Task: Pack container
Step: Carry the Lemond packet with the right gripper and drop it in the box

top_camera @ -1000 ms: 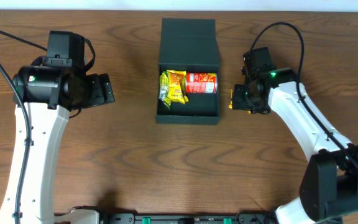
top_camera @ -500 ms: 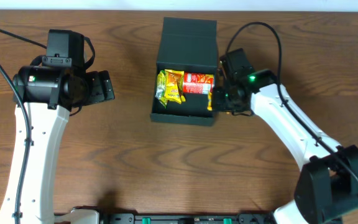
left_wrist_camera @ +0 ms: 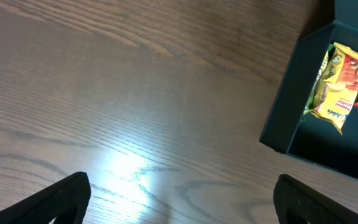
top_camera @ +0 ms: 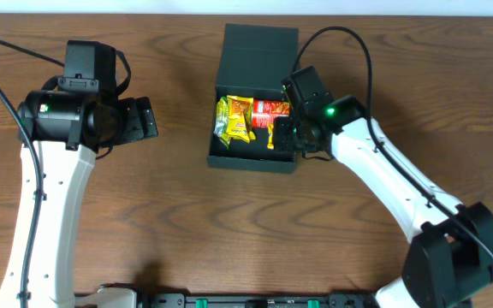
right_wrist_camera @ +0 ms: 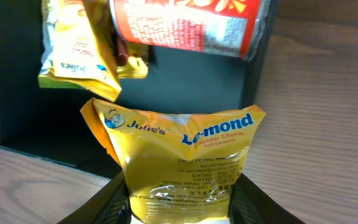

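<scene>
1. The container [top_camera: 258, 53] sits at upper centre of the overhead frame on the bench [top_camera: 187, 214], its lid flap open toward the top.
2. The right tool [right_wrist_camera: 179, 202] pinches a Le-mond packet [right_wrist_camera: 182, 146] over the container's lower right interior.
3. Inside lie a yellow packet [top_camera: 236, 118] and a red can [top_camera: 270, 112].
4. The left tool [top_camera: 146, 120], at the frame's left, is spread wide.

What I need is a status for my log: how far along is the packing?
Done: the container is open, with a yellow packet and a red can inside. In hand: the right gripper holds a Le-mond packet over the container. Left: probably release it, then close the lid. The left gripper is open, off to the side.
</scene>
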Controlling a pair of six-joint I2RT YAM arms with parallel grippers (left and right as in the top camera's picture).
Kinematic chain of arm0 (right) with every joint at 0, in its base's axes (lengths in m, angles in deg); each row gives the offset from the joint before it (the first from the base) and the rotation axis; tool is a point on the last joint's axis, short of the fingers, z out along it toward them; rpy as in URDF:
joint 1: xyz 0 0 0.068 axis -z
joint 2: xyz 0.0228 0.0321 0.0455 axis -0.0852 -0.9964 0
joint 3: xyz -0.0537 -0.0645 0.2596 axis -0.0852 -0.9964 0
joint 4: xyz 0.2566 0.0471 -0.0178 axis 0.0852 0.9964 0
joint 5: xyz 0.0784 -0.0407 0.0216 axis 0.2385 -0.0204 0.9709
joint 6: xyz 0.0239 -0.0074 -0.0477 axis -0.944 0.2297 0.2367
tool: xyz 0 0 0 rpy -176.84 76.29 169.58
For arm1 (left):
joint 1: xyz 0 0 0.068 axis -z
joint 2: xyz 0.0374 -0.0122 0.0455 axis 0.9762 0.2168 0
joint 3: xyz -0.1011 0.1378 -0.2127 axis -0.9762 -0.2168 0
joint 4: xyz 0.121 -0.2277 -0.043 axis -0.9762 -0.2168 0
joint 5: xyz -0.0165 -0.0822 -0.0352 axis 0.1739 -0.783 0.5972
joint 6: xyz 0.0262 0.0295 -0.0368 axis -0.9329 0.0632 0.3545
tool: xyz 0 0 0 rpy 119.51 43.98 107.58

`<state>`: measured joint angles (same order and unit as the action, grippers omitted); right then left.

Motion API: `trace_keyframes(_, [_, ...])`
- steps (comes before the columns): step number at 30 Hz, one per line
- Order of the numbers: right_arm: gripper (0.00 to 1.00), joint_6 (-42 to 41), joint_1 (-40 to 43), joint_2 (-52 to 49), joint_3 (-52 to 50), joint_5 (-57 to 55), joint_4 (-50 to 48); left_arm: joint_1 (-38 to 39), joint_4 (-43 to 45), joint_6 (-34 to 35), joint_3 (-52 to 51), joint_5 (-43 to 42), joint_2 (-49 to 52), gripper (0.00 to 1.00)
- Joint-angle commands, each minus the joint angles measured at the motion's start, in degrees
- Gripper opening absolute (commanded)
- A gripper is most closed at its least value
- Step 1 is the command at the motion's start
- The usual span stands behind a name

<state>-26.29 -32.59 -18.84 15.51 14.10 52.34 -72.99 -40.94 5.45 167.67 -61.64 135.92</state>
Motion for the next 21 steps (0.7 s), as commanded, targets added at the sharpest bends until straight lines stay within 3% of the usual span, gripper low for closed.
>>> trace_keyframes(1, [0.47,-3.3,-1.57,1.38,1.38,-1.99,0.13,-0.35,-0.17,0.02,-0.07,1.07,0.13,0.95])
trace_keyframes(7, [0.47,-4.09,-2.95,1.38,1.38,-4.11,0.28,-0.35,-0.17,0.0,-0.07,1.44,0.13,0.95])
trace_keyframes(11, [0.58,-4.07,-3.13,1.38,1.38,-5.64,0.52,-0.35,-0.2,0.0,-0.07,1.44,0.13,0.95])
trace_keyframes(21, [0.59,-4.04,-3.13,1.38,1.38,-7.61,-2.23,-0.35,-0.07,0.0,-0.07,1.46,0.13,0.95])
